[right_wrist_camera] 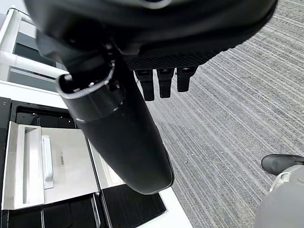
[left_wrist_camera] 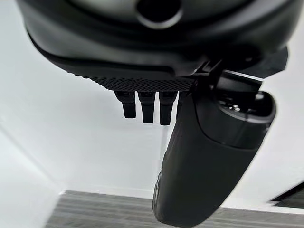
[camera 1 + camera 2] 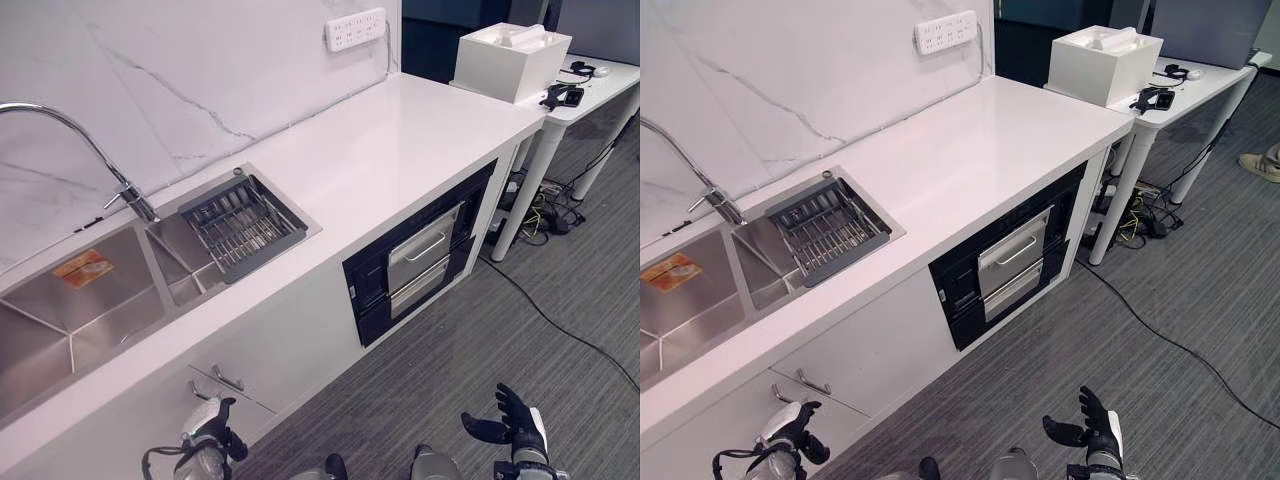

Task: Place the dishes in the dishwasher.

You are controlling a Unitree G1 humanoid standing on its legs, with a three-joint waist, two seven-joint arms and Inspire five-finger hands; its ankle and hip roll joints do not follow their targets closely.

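The left robot hand (image 3: 208,437) hangs low in front of the white cabinet drawer with a metal handle (image 3: 228,379), its fingers (image 2: 147,107) relaxed and extended, holding nothing. The right robot hand (image 3: 518,425) hovers over the grey striped carpet floor (image 3: 520,340), fingers (image 1: 164,81) spread loosely, also empty. The black built-in dishwasher with two steel-fronted drawers (image 3: 425,255) sits closed under the white stone surface (image 3: 400,140). A dark grey slotted dish rack (image 3: 240,224) rests across the stainless steel sink (image 3: 90,310), beside the curved chrome tap (image 3: 95,150). I cannot make out dishes in the rack.
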